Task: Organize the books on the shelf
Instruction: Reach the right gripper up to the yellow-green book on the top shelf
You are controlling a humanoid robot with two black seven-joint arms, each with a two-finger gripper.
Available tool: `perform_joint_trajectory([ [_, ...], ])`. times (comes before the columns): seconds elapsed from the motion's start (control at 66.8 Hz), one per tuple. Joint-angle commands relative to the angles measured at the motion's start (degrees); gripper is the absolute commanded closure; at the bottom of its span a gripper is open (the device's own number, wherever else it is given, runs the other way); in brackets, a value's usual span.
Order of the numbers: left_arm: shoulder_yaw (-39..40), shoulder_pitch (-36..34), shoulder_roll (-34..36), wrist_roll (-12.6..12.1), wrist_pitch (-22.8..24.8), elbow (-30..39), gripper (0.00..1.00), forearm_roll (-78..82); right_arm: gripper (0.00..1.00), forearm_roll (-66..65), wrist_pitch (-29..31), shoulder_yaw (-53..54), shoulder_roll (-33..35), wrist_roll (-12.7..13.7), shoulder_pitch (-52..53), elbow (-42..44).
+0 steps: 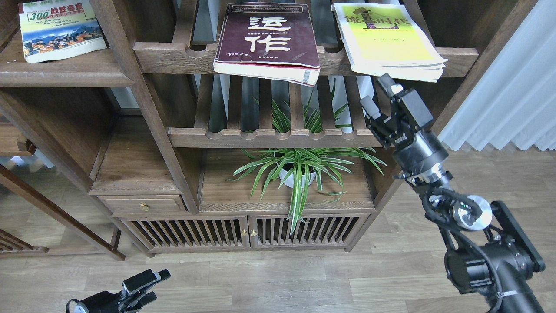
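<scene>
The right hand is raised just under the yellow-green paperback book, fingers apart and empty. That book and the thick maroon book with white characters lie on a slatted wooden rack. The small green "300" book lies on the flat dark brown wooden shelf. The left hand hangs low over the floor, fingers wide apart.

— What sits on the solid shelf at upper left?
— A small green book with a red "300" and a mountain picture, lying flat.
— And the slatted rack beside it?
— A thick maroon book and a yellow-green book, both flat and jutting over the notched front rail, set apart from each other.
— Lower down?
— A potted spider plant stands on the cabinet top, which rests on the wooden floor.
</scene>
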State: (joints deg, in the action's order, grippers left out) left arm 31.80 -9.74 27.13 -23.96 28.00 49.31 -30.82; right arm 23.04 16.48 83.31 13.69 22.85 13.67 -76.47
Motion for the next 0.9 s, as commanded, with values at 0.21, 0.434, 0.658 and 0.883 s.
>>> perform_joint_trajectory([
  [0.21,0.10,-0.46,-0.50,-0.12,0.00,-1.59,0.01,-0.03,0.03,0.08,-3.47,1.15,5.47,0.00,3.37,0.27],
  [0.434,0.10,-0.63,-0.59,-0.12,0.00,-1.94,0.01,-0.12,0.08,-0.10,-6.11,1.06,6.26,0.09,5.93,0.71],
  [0.658,0.10,-0.63,-0.06,-0.12,0.00,-2.29,0.01,-0.64,0.23,-0.88,-6.99,0.71,6.96,0.35,6.89,1.58],
  [0.883,0.28,-0.37,0.02,-0.12,0.00,-2.29,0.01,-0.91,0.48,-1.85,-6.90,0.98,6.96,0.44,7.24,2.11],
])
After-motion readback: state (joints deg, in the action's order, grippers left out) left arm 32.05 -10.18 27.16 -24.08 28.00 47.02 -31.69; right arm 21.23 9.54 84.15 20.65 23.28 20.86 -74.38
